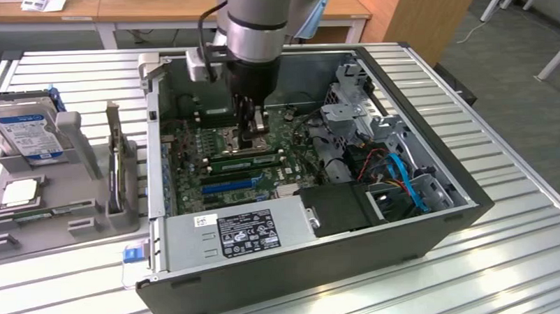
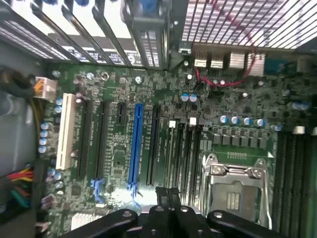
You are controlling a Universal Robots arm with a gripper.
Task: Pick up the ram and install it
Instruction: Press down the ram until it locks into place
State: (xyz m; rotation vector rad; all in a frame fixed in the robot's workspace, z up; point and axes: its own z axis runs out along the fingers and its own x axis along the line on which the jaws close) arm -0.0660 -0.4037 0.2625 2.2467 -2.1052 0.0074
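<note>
Gripper [image 1: 254, 133] sits pressed together low over the motherboard [image 2: 163, 124], holding nothing I can confirm; ram [image 1: 246, 159] I judge light, stiff, fragile, edge-grip only.

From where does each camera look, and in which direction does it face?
Exterior view: off the arm, above the table, looking down into the open computer case; the arm and gripper reach down to the motherboard.
Wrist view: on the wrist inside the case, facing the motherboard; the dark gripper shows at the edge.
Shared: motherboard, gripper and the CPU socket.
</note>
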